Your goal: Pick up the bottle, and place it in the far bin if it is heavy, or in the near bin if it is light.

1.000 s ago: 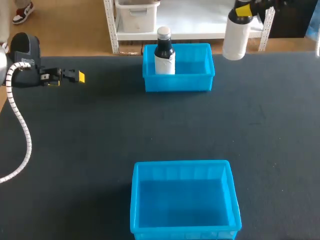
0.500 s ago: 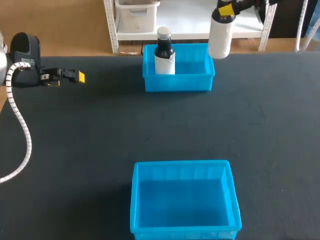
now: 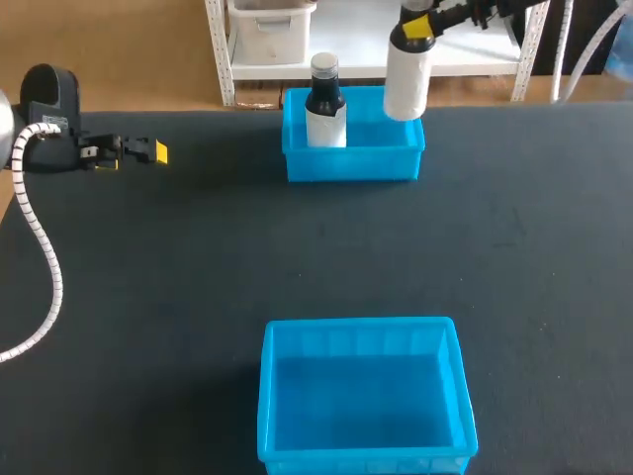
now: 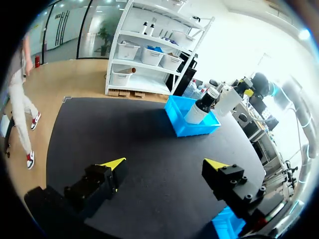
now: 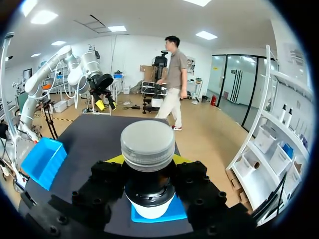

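A dark desk (image 3: 148, 297) carries two blue bins. The near bin (image 3: 265, 396) is set at the middle of the desk's near edge, and the far bin (image 3: 351, 163) at the middle of its far edge.

The white bottle (image 3: 406, 79) is held upright over the right end of the far bin, its base about level with the rim; whether it touches the bin cannot be told. No label is seen on its plain white body. In the right wrist view a grey ribbed cap (image 5: 148, 144) and a black collar are seen above the white body, with the blue of the bin below.

A dark bottle (image 3: 325, 104) is stood upright in the far bin's left front part. A pale cap and a white label are borne by it; the label's print is too small to be read.

The right end effector (image 3: 420, 25), brought in from the far right corner, is closed on the white bottle at its neck, a yellow tip pressed against each side of the collar.

The left end effector (image 3: 148, 151) is placed by the desk's left edge, towards the far left corner. In the left wrist view its fingers (image 4: 114, 163) are spread wide over bare desk, and nothing is touched by them
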Robot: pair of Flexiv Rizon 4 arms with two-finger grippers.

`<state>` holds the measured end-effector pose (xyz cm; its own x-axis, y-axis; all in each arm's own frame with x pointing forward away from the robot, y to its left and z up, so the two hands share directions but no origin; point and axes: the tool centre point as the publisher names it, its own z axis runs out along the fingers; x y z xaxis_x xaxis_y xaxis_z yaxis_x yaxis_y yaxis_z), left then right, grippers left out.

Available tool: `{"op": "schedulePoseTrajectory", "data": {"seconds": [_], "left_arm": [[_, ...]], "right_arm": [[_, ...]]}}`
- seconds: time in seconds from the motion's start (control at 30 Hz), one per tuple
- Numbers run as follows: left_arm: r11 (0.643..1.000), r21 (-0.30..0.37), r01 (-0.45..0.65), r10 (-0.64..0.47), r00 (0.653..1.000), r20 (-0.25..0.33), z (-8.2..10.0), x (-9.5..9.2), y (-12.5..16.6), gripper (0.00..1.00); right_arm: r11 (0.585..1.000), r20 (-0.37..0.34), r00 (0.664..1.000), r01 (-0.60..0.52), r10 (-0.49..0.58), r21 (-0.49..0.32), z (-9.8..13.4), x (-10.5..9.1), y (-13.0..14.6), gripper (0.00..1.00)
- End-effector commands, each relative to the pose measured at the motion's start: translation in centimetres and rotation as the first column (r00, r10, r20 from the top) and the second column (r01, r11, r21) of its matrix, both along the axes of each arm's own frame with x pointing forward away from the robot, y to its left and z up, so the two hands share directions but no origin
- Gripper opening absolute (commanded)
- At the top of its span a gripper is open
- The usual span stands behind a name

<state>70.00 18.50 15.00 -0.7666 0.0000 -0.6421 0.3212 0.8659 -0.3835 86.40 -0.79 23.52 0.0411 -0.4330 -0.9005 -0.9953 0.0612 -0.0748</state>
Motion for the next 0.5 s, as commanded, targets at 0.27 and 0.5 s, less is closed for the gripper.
{"op": "schedulePoseTrajectory", "data": {"seconds": [0.27,0.5], "left_arm": [[1.0,0.0,0.0,0.0,1.0,0.0,0.0,0.0,0.0,1.0],[1.0,0.0,0.0,0.0,1.0,0.0,0.0,0.0,0.0,1.0]], "right_arm": [[0.998,-0.014,0.998,-0.065,0.065,0.008,-1.8,1.7,2.1,0.0],[0.997,-0.032,0.997,-0.073,0.074,0.021,-3.0,1.7,2.5,0.0]]}}
